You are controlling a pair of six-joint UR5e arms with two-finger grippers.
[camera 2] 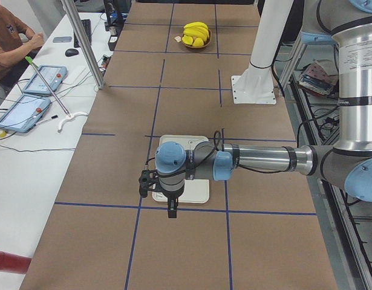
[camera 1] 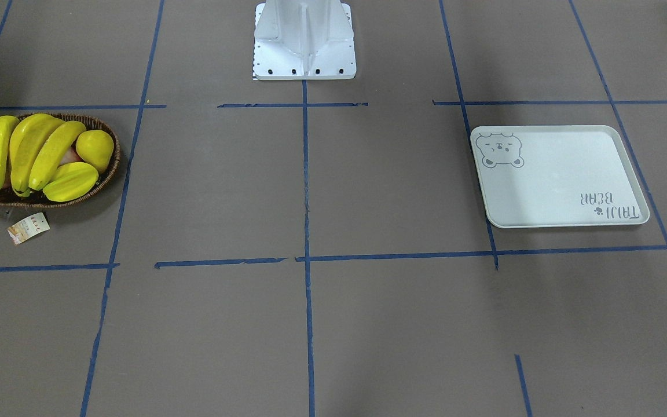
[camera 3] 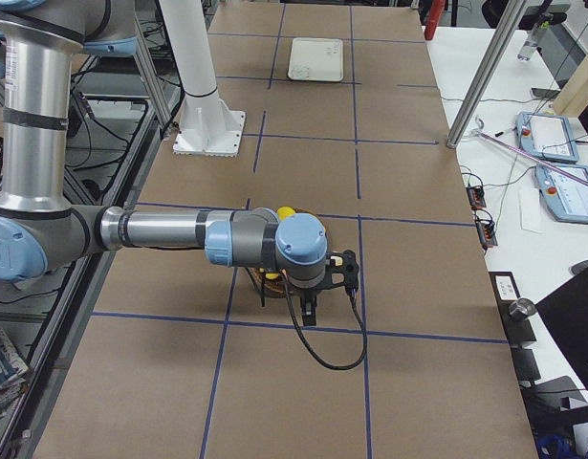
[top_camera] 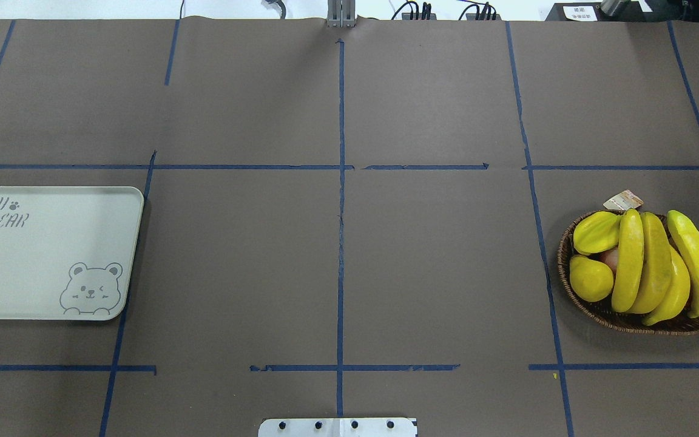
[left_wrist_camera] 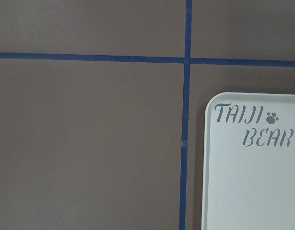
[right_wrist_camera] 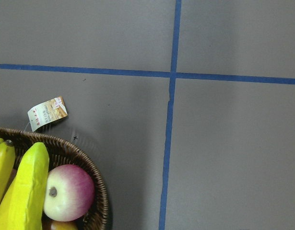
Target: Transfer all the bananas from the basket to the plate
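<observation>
Several yellow bananas (top_camera: 628,261) lie side by side in the brown wicker basket (top_camera: 622,321) at the table's right end, also seen in the front view as bananas (camera 1: 32,150) in the basket (camera 1: 3,198). The pale plate (top_camera: 40,255) with the bear drawing lies bare at the left end. My left gripper (camera 2: 172,208) hangs over the plate's (camera 2: 173,141) edge; my right gripper (camera 3: 310,311) hangs beside the basket (camera 3: 272,277). I cannot tell whether either is open or shut. The right wrist view shows a banana (right_wrist_camera: 27,191) and the basket rim (right_wrist_camera: 97,182).
A ridged starfruit (top_camera: 595,232), a yellow pear (top_camera: 590,279) and a red-and-cream apple (right_wrist_camera: 69,191) share the basket. A paper tag (top_camera: 622,199) lies beside it. The white robot base (camera 1: 304,40) stands mid-table. A person (camera 2: 10,36) sits at the side desk.
</observation>
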